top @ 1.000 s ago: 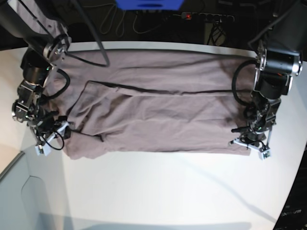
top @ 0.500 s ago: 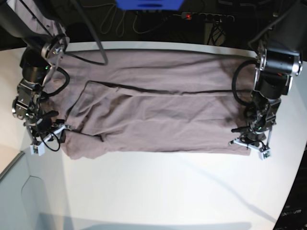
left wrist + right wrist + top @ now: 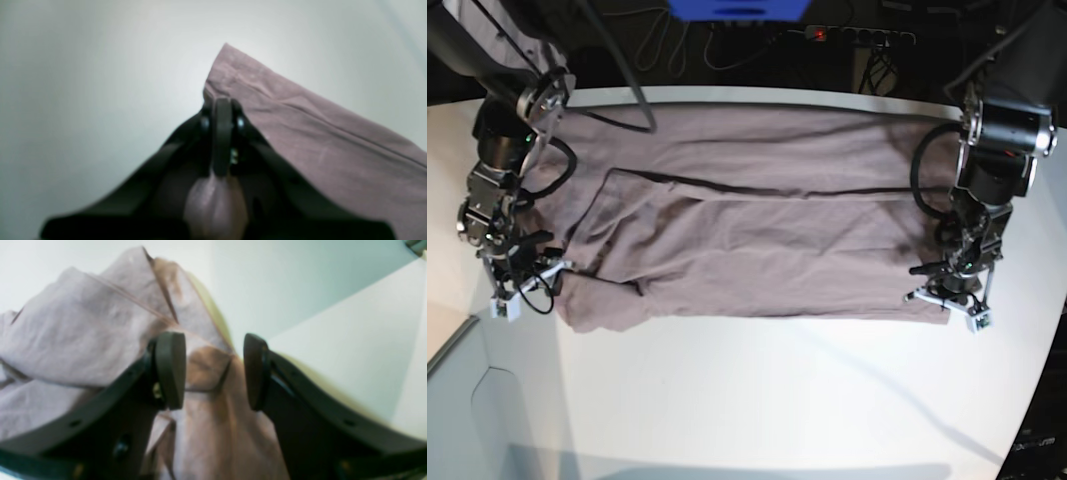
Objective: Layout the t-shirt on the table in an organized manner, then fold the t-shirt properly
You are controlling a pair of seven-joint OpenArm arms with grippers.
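The mauve t-shirt (image 3: 757, 230) lies spread across the far half of the white table (image 3: 757, 400), with a long fold line running through its middle. At the view's right, my left gripper (image 3: 949, 298) is shut on the shirt's near corner. In the left wrist view the left gripper (image 3: 223, 103) has its jaws together with a bunch of fabric (image 3: 215, 203) pinched in them. At the view's left, my right gripper (image 3: 525, 288) stands open at the shirt's rumpled end. Its pads (image 3: 170, 370) straddle crumpled cloth (image 3: 83, 340) without pressing it.
Cables and a power strip (image 3: 857, 36) lie beyond the table's far edge, beside a blue object (image 3: 737, 8). The table's curved edge (image 3: 457, 340) runs close to my right gripper, with a grey lower surface (image 3: 487, 420) past it.
My right gripper has shifted slightly towards the base view's left, staying open. The left gripper and the shirt's right end have not moved.
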